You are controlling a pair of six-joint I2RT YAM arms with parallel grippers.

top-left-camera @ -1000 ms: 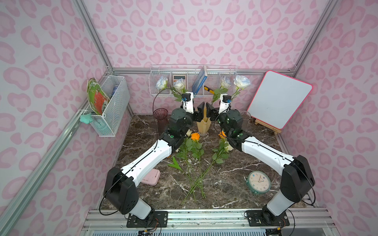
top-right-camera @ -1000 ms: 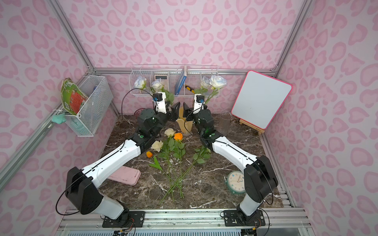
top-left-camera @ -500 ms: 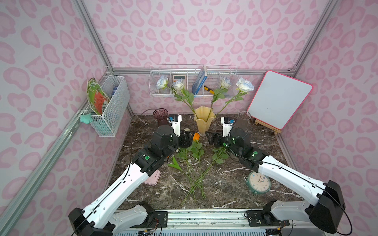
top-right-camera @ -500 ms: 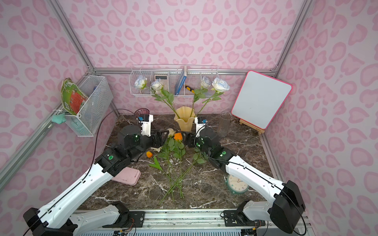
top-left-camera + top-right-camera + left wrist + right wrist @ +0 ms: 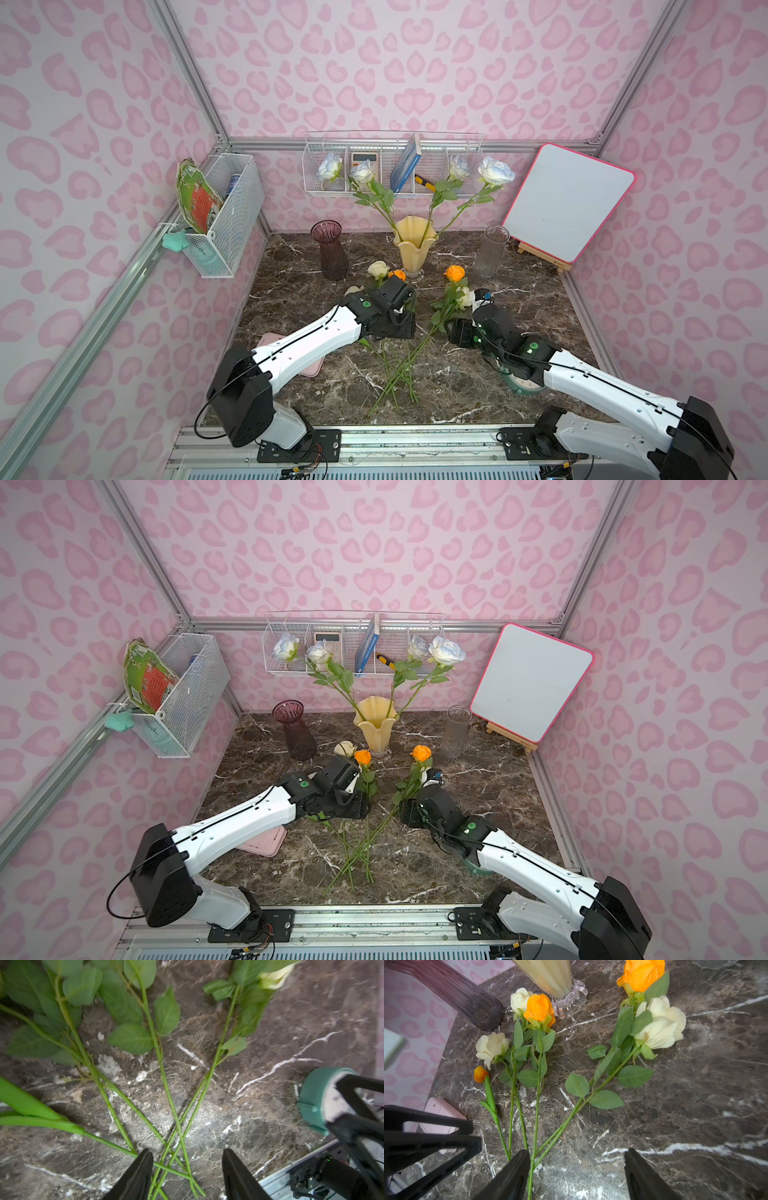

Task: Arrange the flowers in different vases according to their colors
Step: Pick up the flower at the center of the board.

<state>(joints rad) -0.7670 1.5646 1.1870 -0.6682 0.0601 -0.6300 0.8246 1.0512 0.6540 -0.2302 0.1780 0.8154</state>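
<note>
Several pale blue-white roses [image 5: 496,171] stand in the yellow vase [image 5: 414,245]. It sits between the empty purple vase [image 5: 331,249] and the empty clear vase [image 5: 491,251]. Orange roses [image 5: 641,974], cream roses [image 5: 658,1024] and an orange tulip bud [image 5: 480,1073] lie on the marble, their stems [image 5: 399,370] crossing. My left gripper [image 5: 187,1153] is open just above the crossed stems [image 5: 178,1126]. My right gripper [image 5: 577,1153] is open low over bare marble, with stems beside one finger [image 5: 517,1167]. Neither holds anything.
White wire baskets hang on the back wall [image 5: 390,166] and left wall [image 5: 224,220]. A whiteboard [image 5: 569,199] leans at the back right. A green clock [image 5: 318,1097] lies under my right arm and a pink case [image 5: 291,357] under my left arm.
Both arms have drawn back from the yellow vase and dropped low over the flowers lying on the table. The blue-white roses stay in the vase. Both pairs of jaws have narrowed slightly.
</note>
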